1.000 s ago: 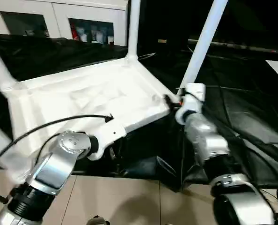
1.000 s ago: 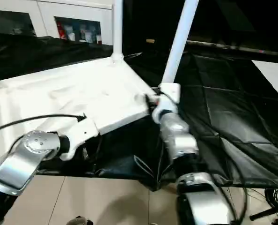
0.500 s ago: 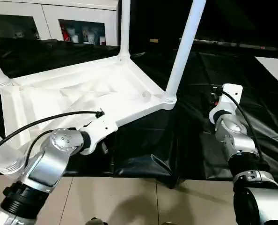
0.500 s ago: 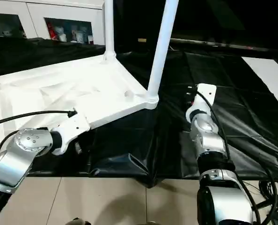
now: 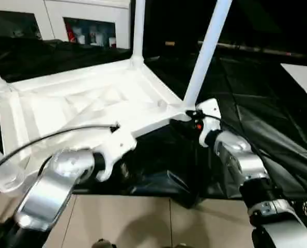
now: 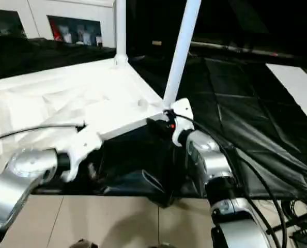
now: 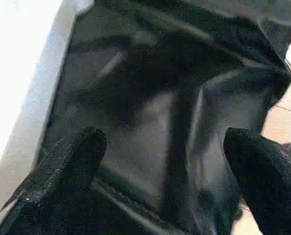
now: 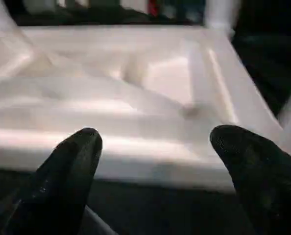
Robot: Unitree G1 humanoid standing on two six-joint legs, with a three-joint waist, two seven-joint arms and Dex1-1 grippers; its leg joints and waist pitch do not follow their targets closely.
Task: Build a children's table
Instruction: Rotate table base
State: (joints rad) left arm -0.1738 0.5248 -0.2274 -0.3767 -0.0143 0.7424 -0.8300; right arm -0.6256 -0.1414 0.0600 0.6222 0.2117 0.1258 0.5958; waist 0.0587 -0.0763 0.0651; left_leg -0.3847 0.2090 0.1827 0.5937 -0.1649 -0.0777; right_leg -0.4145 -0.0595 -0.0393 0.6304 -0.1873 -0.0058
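Swung back in from half a second ago: right gripper (image 5: 182, 125) now sits at the near corner of the upturned table top (image 5: 81, 103), by the base of the near right leg (image 5: 205, 49).

Head view: table top lies upside down on the black-draped worktop (image 5: 257, 103).

Left wrist: left gripper (image 7: 160, 156) spread wide, empty, over black sheeting.

Right wrist: fingers (image 8: 72, 161) parted, facing the white rim, grasping nothing. Probably lining up for a fresh hold.
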